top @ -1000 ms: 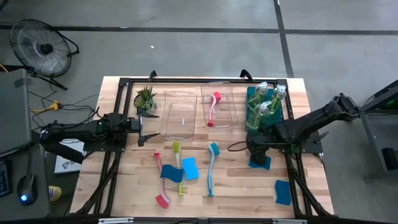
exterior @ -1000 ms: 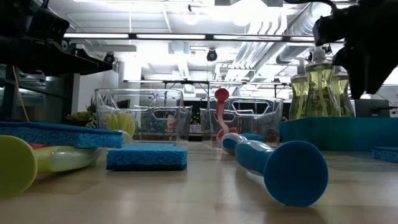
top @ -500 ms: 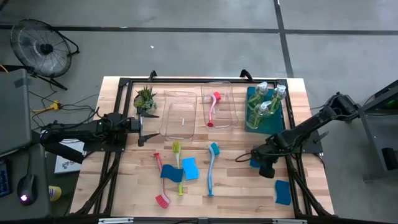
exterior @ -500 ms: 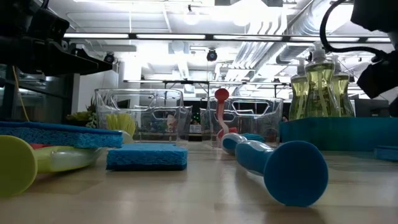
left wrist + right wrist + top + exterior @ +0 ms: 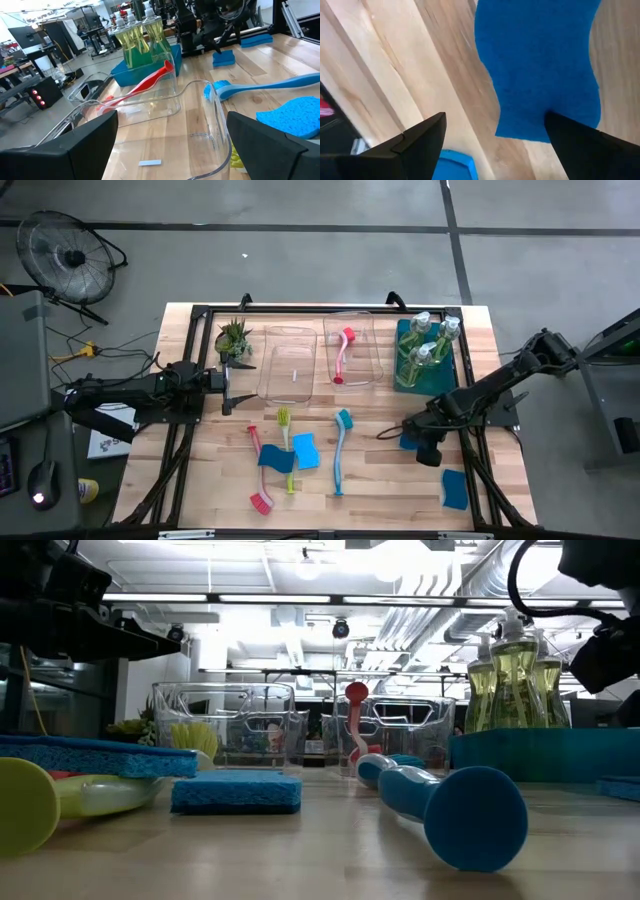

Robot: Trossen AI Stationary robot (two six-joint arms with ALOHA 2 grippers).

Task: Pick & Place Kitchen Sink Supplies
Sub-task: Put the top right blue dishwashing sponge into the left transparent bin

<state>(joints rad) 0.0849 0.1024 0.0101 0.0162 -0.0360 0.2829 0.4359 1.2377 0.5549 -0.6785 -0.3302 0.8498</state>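
Right gripper shifting off teal bin
Fingers spread, empty, hovering over blue sponge; pickup pending; left gripper idling open

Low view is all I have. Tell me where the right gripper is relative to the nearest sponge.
Observer: From above, the right gripper is over a blue sponge that lies in front of the teal bin.
Operator: Report whether it holds that sponge.
Observer: No. The right wrist view shows its fingers spread apart, with the sponge flat on the wood beyond them.
Operator: Give me the left gripper.
Observer: The left gripper waits open beside a clear bin, on the far side of the table from the right one.
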